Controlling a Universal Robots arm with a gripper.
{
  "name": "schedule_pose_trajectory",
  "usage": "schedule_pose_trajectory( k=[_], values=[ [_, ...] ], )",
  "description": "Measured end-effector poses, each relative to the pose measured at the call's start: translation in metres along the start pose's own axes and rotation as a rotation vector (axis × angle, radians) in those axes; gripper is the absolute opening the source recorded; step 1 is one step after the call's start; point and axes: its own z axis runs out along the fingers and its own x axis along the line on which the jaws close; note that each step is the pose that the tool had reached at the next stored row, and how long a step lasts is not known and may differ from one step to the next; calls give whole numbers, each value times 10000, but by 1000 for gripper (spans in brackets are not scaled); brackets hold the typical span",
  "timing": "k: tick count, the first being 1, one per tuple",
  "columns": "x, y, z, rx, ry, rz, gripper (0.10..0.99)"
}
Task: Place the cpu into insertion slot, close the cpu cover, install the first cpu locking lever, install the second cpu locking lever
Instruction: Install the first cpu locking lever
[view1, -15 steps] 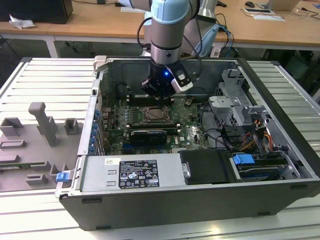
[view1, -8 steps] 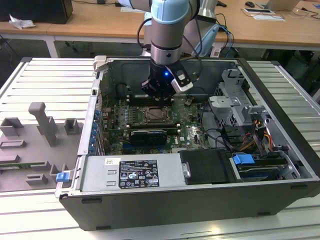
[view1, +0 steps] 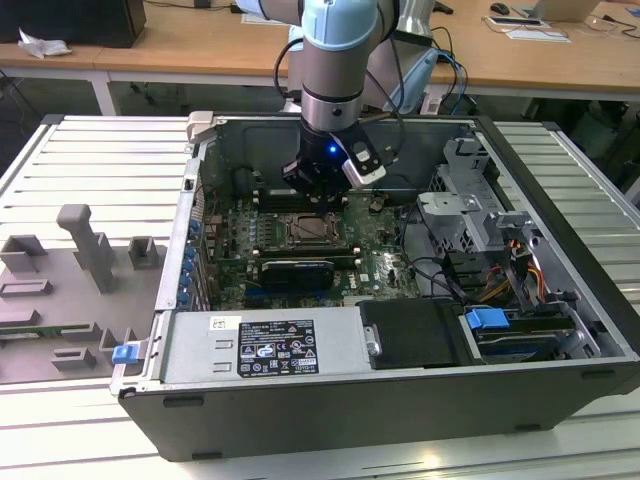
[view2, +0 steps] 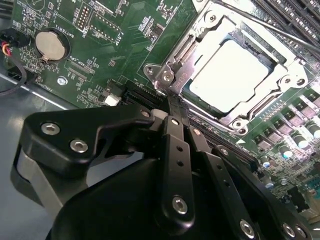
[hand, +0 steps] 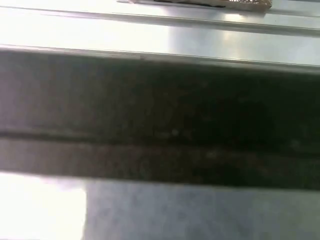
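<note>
The cpu (view2: 231, 80) sits in the insertion slot under the closed cpu cover (view2: 200, 27) — just beyond the jaws, which are pinched narrow, holding nothing.

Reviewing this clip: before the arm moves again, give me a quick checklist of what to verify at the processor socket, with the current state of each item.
1. Pale silver-grey square cpu seated in the dark metal-rimmed insertion slot: ok, it lies flat inside.
2. Thin silver metal cpu cover closed over the chip: ok, the frame lies down around it.
3. Thin metal locking lever latched: cannot tell.
4. Black gripper at the socket's corner, fingers together: ok; contact with the lever cannot tell.
5. Arm centred over the green circuit board in the exterior view: ok.
</note>
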Motion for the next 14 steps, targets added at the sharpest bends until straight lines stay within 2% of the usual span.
schedule_pose_trajectory(
  k=[3, 14],
  values=[
    [-2, 7, -79, 1, 3, 0, 106],
    [2, -48, -85, -5, 3, 0, 106]
  ],
)
